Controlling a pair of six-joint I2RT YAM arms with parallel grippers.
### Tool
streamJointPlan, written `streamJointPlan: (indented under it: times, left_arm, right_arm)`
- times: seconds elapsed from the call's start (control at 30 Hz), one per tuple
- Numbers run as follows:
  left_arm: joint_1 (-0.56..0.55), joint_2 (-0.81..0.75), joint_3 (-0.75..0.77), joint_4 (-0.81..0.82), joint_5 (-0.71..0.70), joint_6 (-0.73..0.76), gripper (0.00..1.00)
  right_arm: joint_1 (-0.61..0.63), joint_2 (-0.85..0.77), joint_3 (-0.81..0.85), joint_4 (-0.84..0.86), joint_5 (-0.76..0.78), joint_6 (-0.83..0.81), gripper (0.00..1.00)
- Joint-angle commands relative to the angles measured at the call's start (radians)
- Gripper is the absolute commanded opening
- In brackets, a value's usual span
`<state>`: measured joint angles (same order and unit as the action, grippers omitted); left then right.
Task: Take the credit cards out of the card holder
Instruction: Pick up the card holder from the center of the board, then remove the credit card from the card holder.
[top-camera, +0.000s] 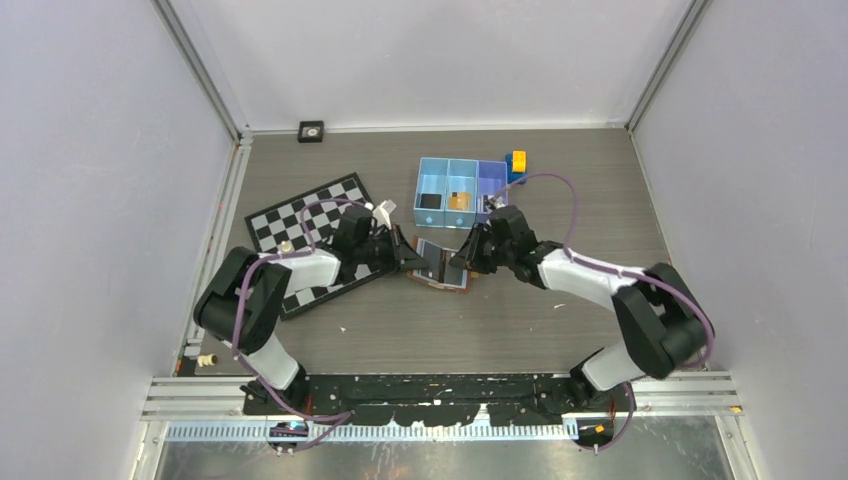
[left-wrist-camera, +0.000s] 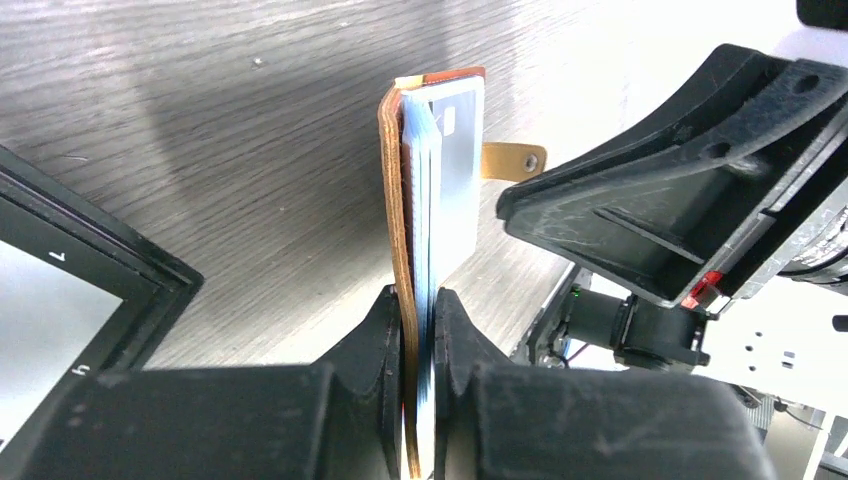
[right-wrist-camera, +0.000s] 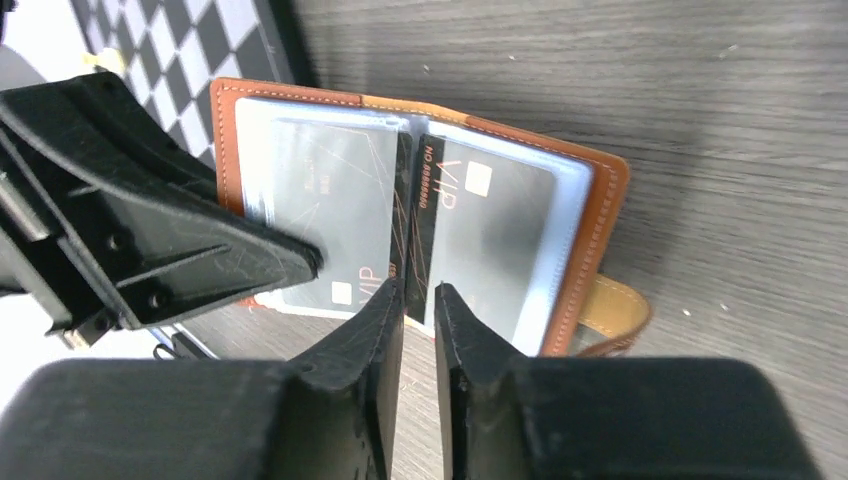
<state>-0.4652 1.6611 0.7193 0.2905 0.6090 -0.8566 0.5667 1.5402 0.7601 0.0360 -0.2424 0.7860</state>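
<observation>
**Twin Arms in Black and White, Strung With Purple**

The left arm (top-camera: 300, 268) and right arm (top-camera: 580, 275) pair white link shells with bulky black joint housings. Purple cables (top-camera: 548, 176) loop off both toward 12 o'clock. The left claw (left-wrist-camera: 420, 300) and right claw (right-wrist-camera: 418, 295) are scuffed matte black plastic with tapered fingers (right-wrist-camera: 375, 330). A black base rail (top-camera: 450, 386) lies at 6 o'clock.

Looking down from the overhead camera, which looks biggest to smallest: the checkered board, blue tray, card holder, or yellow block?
1. Checkered board
2. Blue tray
3. Card holder, partly covered, so only roughly
4. Yellow block
</observation>
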Motion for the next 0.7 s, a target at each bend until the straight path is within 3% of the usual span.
streamJointPlan:
  times: [0.0, 0.1, 0.23, 0.43, 0.67]
  left_arm:
    - [0.031, -0.104, -0.026, 0.097, 0.060, -0.030, 0.00]
    - [0.041, -0.139, -0.050, 0.143, 0.067, -0.050, 0.00]
    - [0.050, -0.190, -0.069, 0.179, 0.078, -0.065, 0.00]
    - [0.069, -0.263, -0.103, 0.212, 0.076, -0.079, 0.00]
    - [0.071, -0.291, -0.120, 0.252, 0.074, -0.099, 0.00]
  right_arm:
    - [-0.022, -0.170, -0.061, 0.048, 0.074, -0.018, 0.28]
    - [-0.046, -0.269, -0.104, 0.065, 0.097, -0.010, 0.41]
    - [-0.072, -0.336, -0.139, 0.074, 0.118, 0.009, 0.80]
    - [-0.097, -0.353, -0.168, 0.114, 0.109, 0.041, 0.85]
    - [-0.111, -0.289, -0.213, 0.308, -0.049, 0.091, 0.85]
